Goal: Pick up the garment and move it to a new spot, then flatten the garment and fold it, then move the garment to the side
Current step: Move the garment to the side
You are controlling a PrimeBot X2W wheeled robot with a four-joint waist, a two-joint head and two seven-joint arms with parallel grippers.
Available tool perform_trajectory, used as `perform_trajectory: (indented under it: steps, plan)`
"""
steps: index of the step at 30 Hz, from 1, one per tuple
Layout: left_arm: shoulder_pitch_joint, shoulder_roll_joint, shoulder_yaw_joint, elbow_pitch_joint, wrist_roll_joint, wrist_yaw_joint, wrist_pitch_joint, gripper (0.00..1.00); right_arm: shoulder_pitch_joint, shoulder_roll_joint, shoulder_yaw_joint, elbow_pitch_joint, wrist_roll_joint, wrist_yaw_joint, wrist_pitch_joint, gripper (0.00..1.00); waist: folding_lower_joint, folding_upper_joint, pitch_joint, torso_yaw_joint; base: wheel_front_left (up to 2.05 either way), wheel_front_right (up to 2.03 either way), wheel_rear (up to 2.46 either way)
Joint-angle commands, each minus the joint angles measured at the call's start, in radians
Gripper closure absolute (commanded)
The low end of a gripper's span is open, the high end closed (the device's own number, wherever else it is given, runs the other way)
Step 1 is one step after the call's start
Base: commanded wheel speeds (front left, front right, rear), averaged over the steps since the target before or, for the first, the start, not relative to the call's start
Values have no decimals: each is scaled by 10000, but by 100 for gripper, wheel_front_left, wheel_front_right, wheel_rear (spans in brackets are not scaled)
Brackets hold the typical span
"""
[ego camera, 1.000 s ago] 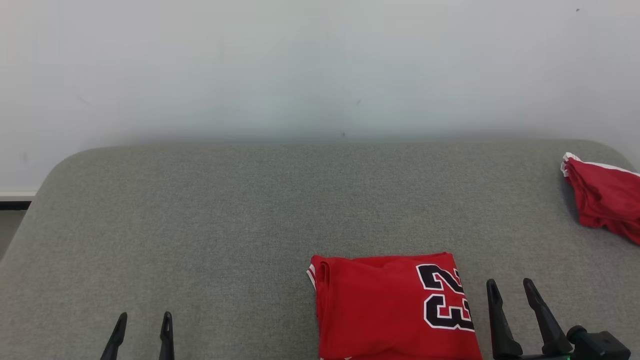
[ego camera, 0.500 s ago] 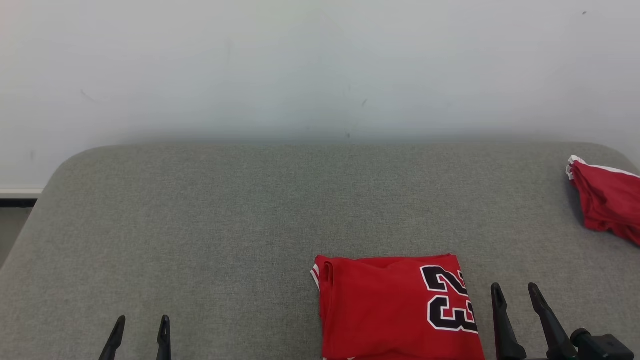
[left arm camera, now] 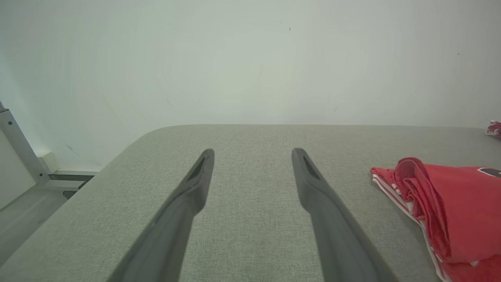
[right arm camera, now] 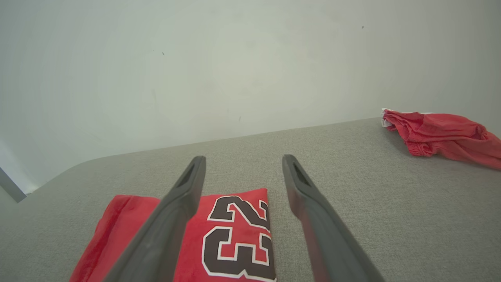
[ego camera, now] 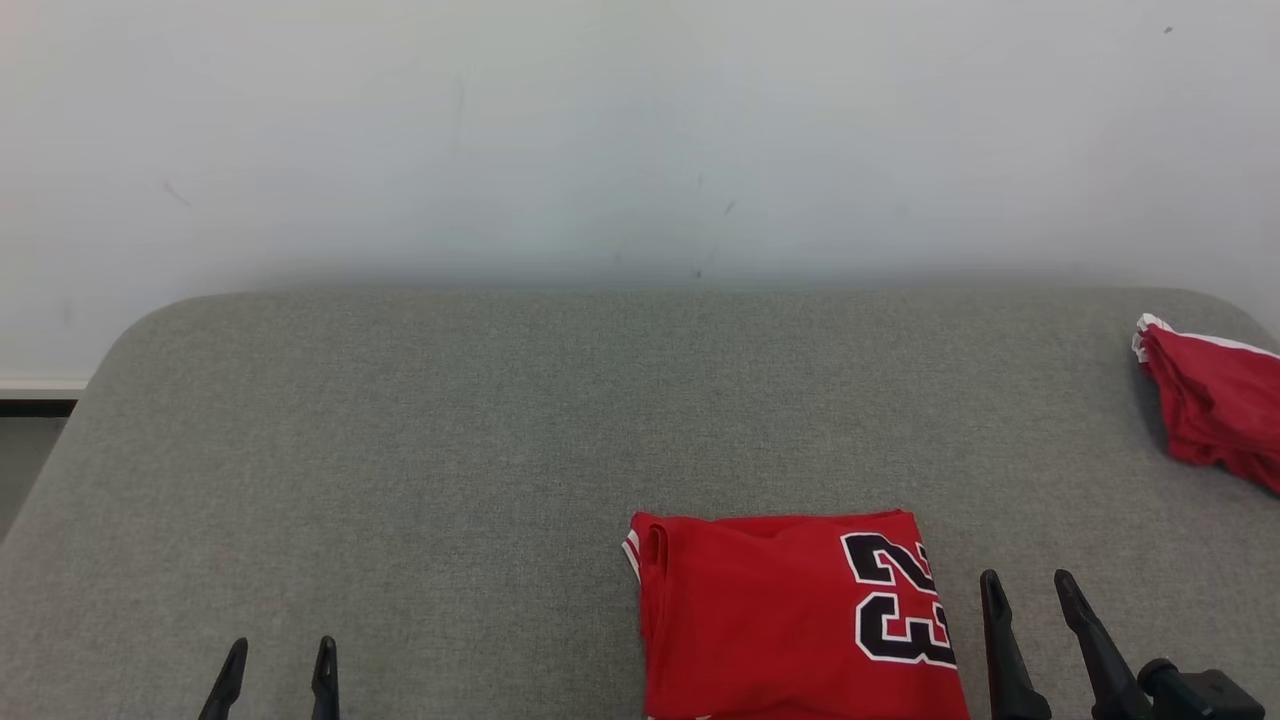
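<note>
Folded red jersey (ego camera: 790, 615) lies flat at the near edge of the grey pad (ego camera: 400, 450), just beside the right gripper (ego camera: 1025, 580) and well apart from the left gripper (ego camera: 282, 645), both released and empty, with another red garment (ego camera: 1210, 400) at the pad's far right.

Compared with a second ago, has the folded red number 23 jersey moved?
No. The folded jersey keeps its gap to the crumpled red garment; the whole head view shifted slightly, so the camera moved.
</note>
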Motion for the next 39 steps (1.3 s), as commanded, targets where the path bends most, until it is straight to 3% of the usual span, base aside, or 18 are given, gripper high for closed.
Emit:
perform_trajectory:
  steps: [1, 10, 22, 39]
  plan:
    - [110, 22, -9, 13, -44, 48, -3, 0, 7, 24, -45, 12, -67, -29, 47, 0, 0, -1, -9, 13, 0, 0, 0]
    - [-56, -23, -110, 55, -17, 191, -7, 0, -915, -323, -148, 281, -7, -29, 809, 0, 0, -1, 7, 235, 0, 0, 0]
    - [-323, -56, -286, 219, 23, 209, -21, 0, -2419, -802, -115, 2215, 151, -29, 2592, 0, 0, -1, 265, 571, 0, 0, 0]
    - [-781, -102, -414, 356, 36, 163, -28, 0, -3435, -770, 573, 5267, 459, -29, 2710, 0, 0, -1, 760, 695, 0, 0, 0]
